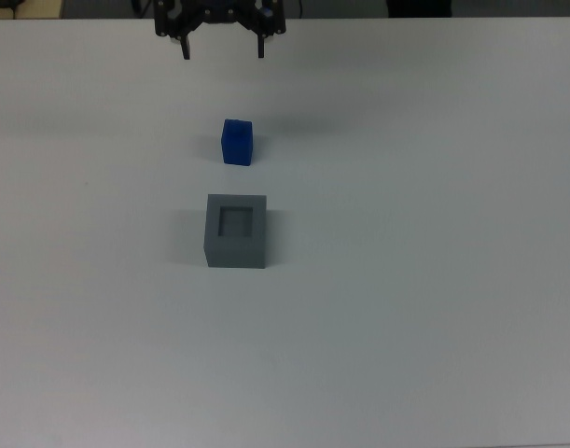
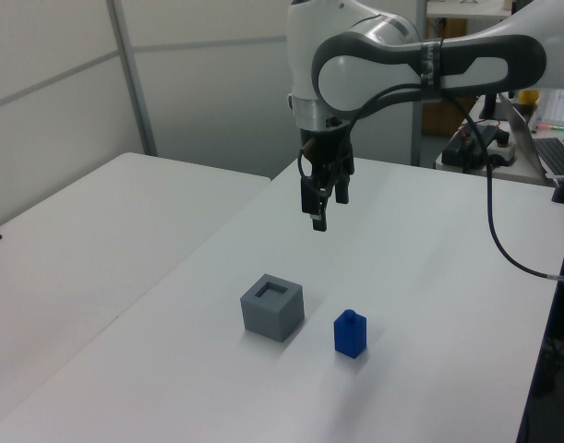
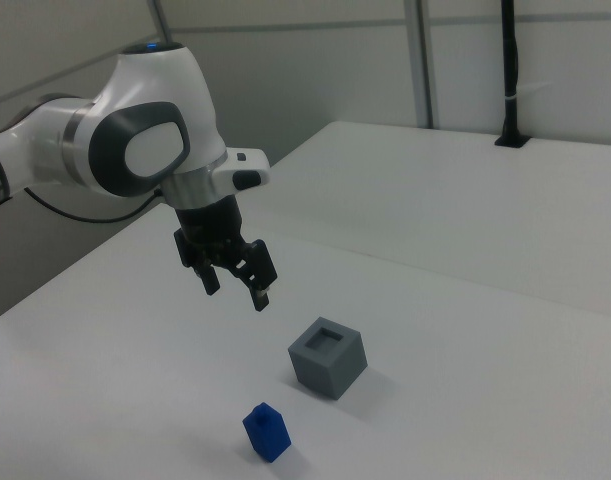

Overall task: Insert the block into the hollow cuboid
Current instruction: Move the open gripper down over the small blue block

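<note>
Hovering high above the bench [image 1: 434, 308], the tool [image 1: 222, 49] hangs with its fingers spread and nothing between them. Block [image 1: 237, 142] sits on the bench, untouched, just beside the hollow cuboid [image 1: 237, 231] but not touching it; in the top view it lies between tool and cuboid. Cuboid recess faces up and is empty. Task looks barely begun: no grasp, no lift, no insertion yet. Left to do, by my read: descend over the block, grip it, carry it above the recess, lower it in.
</note>
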Action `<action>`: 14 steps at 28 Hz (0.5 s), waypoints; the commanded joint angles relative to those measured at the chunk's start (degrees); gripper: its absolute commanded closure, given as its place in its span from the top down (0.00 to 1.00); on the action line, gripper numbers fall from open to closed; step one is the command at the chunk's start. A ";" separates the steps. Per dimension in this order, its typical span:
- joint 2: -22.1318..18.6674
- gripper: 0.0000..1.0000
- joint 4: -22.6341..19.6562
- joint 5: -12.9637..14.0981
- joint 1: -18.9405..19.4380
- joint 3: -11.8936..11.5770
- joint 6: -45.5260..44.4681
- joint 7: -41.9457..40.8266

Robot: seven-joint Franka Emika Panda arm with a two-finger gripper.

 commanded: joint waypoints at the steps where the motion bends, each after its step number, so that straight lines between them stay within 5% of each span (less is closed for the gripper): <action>1: -0.10 1.00 -4.57 1.93 -0.38 -0.18 5.72 -1.23; 14: -3.00 1.00 -20.52 1.68 -0.56 -0.62 20.79 -1.33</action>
